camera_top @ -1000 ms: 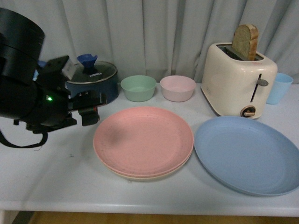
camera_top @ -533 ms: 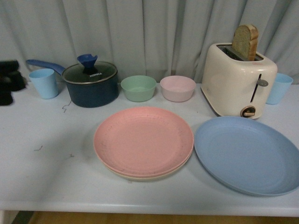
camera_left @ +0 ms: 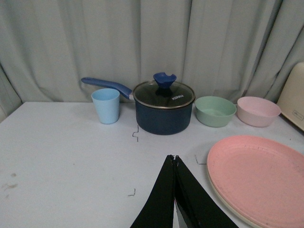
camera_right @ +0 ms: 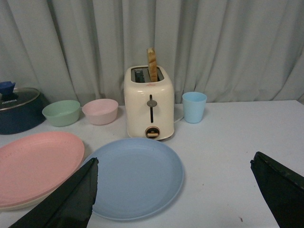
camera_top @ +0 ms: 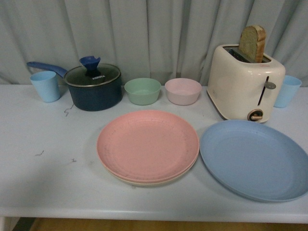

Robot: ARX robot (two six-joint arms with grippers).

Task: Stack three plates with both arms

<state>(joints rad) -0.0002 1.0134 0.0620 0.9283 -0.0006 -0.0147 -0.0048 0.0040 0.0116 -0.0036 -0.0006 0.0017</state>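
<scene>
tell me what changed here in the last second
The left arm swung left out of the front view, uncovering the blue cup beside the pot; its claw is shut on nothing. The pink plate on the beige plate and the blue plate stayed put.

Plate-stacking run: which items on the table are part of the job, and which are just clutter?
Job:
- pink plate, lying on the beige plate
- light blue plate, alone beside them

Clutter:
- lidded saucepan
- left blue cup
- right blue cup
- green bowl
- pink bowl
- toaster with a bread slice
</scene>
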